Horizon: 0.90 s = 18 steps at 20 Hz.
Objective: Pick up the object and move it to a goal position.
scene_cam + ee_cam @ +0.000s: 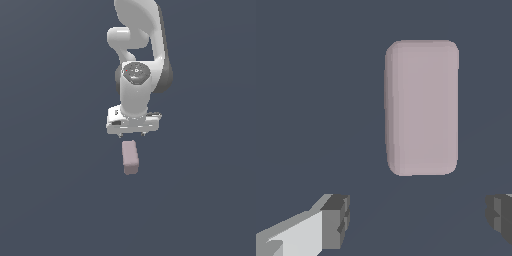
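While both views are clear, we record only what they show.

Arm: we see one white arm (136, 70) descending from the upper edge of the exterior view, wrist pointed down at a plain dark grey-blue floor (50, 200).

Gripper: we find the gripper (132, 134) with its fingers set wide apart and nothing between them. In the wrist view one grey fingertip (336, 220) and the other at the opposite edge stand on either side of a bare gap.

Object: we note the pale pinkish-mauve block (130, 157) lying flat on the floor, just beyond the gripper and nearer the lower edge of the exterior view, its long side running away from the gripper.

Contact: we see no touch; the block (422, 107) lies clear of both fingertips, outside the gap.
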{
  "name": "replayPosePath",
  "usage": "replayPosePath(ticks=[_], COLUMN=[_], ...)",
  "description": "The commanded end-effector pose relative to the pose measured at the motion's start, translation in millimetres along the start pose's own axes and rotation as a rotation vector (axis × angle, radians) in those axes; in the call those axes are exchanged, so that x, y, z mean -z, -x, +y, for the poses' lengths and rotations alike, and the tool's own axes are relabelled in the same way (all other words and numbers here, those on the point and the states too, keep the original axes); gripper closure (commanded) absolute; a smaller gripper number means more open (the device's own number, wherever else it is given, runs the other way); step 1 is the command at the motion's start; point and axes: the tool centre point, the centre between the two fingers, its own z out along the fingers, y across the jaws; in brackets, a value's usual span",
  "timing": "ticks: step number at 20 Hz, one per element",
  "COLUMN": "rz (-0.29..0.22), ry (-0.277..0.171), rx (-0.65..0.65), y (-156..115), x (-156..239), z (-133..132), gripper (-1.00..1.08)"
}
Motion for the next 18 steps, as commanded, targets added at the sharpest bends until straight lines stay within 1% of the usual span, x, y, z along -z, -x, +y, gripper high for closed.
replayPosePath(ticks=[1, 10, 18], rz=[0.0, -0.013, -0.006], ry=[0.0, -0.004, -0.004], rx=[0.0, 0.045, 0.043], y=[0, 2, -4], x=[0, 9, 7], z=[0, -14, -11], gripper=[-0.92, -0.92, -0.92])
